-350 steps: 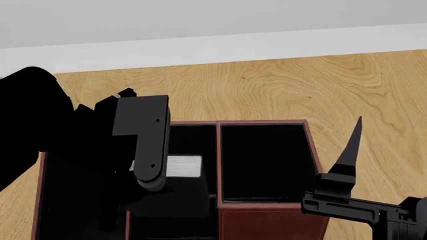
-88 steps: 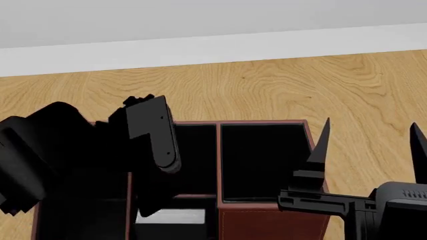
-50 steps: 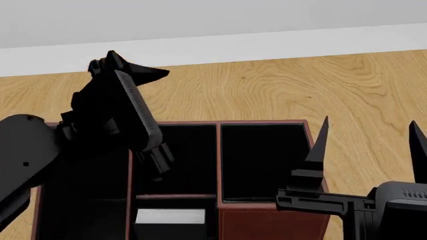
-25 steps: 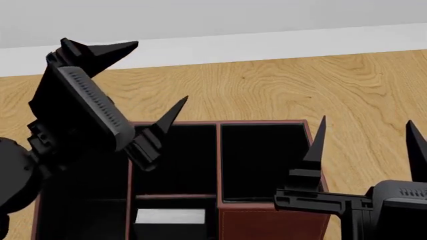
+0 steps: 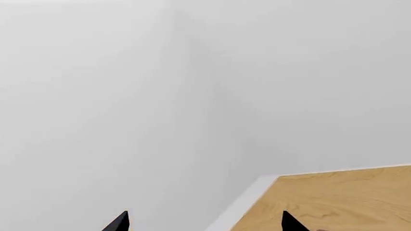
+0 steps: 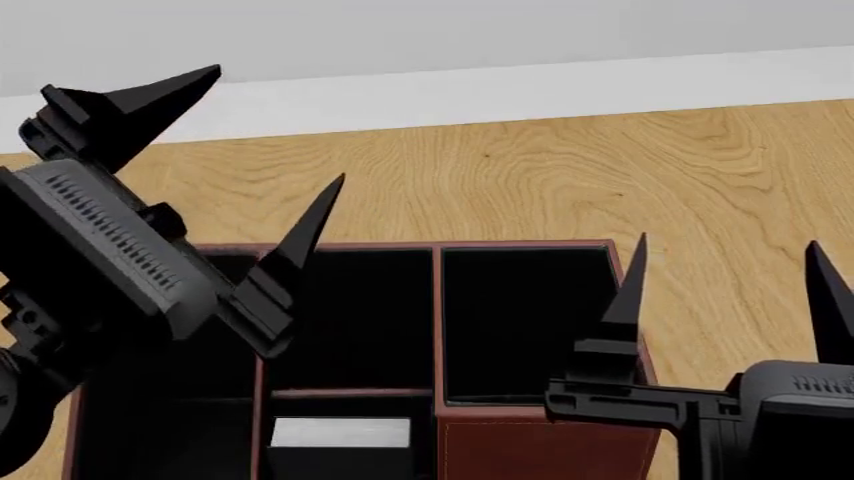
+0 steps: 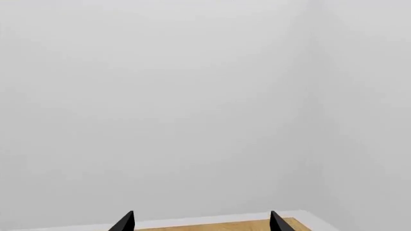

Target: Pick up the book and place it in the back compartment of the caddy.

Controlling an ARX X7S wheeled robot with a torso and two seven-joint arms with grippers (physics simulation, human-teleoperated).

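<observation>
book [image 6: 339, 434] is seen standing upright in the caddy's [image 6: 534, 443] back compartment [image 6: 339, 455] — both grippers, left [image 6: 274, 135] and right [image 6: 727, 285], are held wide apart, nothing gripped.

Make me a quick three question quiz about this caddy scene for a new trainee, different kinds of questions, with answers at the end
1. True or false: the left gripper is shut on the book.
2. Which part of the caddy holds the book? A) the wide column nearest the right gripper B) the back compartment, on the camera side of the cross divider C) the middle section beyond the divider
3. Fill in: both grippers have their fingers spread, so both are ____.

Key: 1 false, it is open and raised clear of the book. 2 B. 3 open.
</observation>
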